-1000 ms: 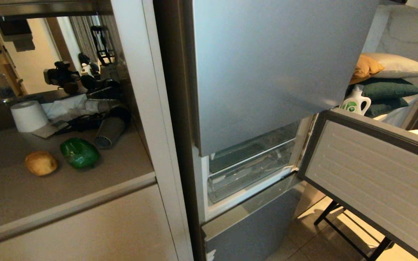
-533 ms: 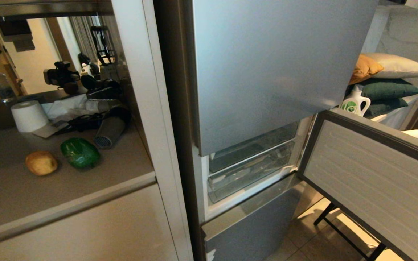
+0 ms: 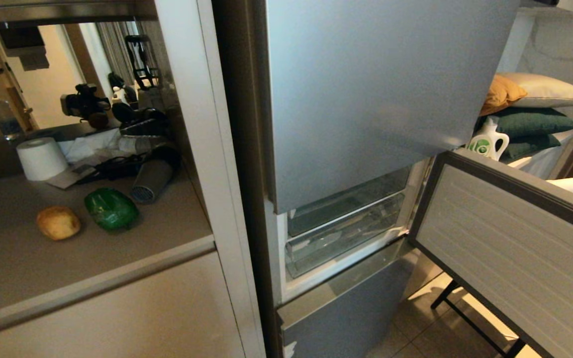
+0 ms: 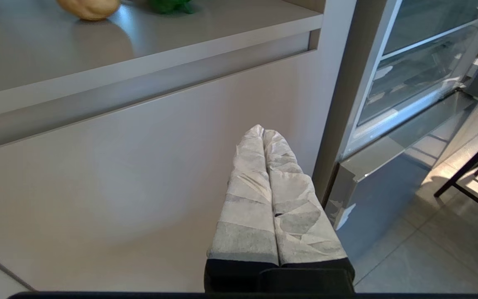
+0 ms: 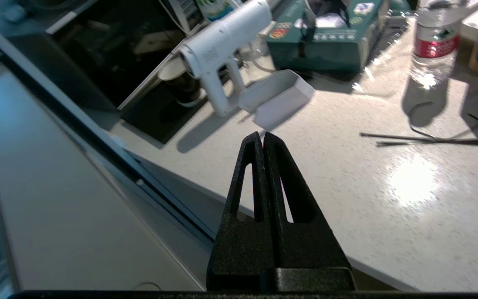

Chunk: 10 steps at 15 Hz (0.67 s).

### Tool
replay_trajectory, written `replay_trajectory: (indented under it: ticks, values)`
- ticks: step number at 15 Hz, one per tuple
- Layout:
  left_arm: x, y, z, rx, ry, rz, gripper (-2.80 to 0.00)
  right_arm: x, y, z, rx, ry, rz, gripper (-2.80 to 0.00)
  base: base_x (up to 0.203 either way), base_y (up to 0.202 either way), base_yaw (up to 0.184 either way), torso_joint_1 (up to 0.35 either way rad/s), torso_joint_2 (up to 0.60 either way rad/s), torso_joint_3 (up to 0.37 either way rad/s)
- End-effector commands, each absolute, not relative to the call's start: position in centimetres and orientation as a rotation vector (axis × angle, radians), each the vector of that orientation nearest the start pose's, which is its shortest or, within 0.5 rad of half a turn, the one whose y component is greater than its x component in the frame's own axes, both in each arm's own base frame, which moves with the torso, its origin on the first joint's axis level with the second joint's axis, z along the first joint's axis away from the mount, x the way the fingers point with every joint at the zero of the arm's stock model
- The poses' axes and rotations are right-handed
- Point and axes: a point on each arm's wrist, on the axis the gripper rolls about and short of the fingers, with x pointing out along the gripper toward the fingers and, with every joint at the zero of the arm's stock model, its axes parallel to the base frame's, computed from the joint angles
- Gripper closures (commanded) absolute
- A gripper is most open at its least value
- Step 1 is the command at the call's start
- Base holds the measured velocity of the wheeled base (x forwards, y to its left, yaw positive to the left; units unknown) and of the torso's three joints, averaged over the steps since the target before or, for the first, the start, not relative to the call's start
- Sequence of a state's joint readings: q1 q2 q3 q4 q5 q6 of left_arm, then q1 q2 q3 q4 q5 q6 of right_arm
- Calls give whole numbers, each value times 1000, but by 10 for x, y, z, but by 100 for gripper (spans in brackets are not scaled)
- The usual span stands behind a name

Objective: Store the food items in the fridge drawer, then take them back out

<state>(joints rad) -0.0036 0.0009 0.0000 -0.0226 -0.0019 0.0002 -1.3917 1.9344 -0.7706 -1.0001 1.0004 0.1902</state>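
The tan potato (image 3: 58,223) and the glossy green bell pepper (image 3: 111,209) lie side by side on the beige counter (image 3: 117,258), left of the fridge. The clear fridge drawer (image 3: 343,241) sits pushed in behind the swung-open grey middle door (image 3: 510,248). Neither gripper shows in the head view. My left gripper (image 4: 262,131), wrapped in white tape, is shut and empty, low before the beige cabinet front, below the potato (image 4: 89,6) and pepper (image 4: 170,5). My right gripper (image 5: 261,135) is shut and empty over a white speckled worktop beyond the open door's top edge (image 5: 77,120).
A paper roll (image 3: 41,158), a hair dryer (image 3: 151,180) and cables crowd the counter's back. On the white worktop stand a white spray gun (image 5: 222,50), a green box (image 5: 326,37) and a water bottle (image 5: 434,45). A black frame (image 3: 470,323) stands under the open door.
The food has stayed put, but the fridge door has swung a little further open. At the far right, a white and grey part has come a little further into view over the open door's top edge.
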Motion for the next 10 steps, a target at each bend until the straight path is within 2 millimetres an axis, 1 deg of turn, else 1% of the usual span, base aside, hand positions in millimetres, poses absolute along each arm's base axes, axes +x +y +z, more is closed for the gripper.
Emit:
replay_trajectory:
  ticks: [1,4,6,8,10]
  values:
    - [-22,0,75,0,-11,-5,0,78,-325,144,310,10,-390,0,0,0,0,0,0,0]
    - [-22,0,75,1,-11,-5,0,78,-325,147,301,5,-390,0,0,0,0,0,0,0]
    - [-22,0,75,0,-11,-6,0,78,-325,149,348,-9,-389,0,0,0,0,0,0,0]
    - [-22,0,75,0,-11,-5,0,78,-321,163,389,-42,-383,0,0,0,0,0,0,0]
    - [-22,0,75,0,-11,-5,0,80,-317,172,434,-65,-373,0,0,0,0,0,0,0]
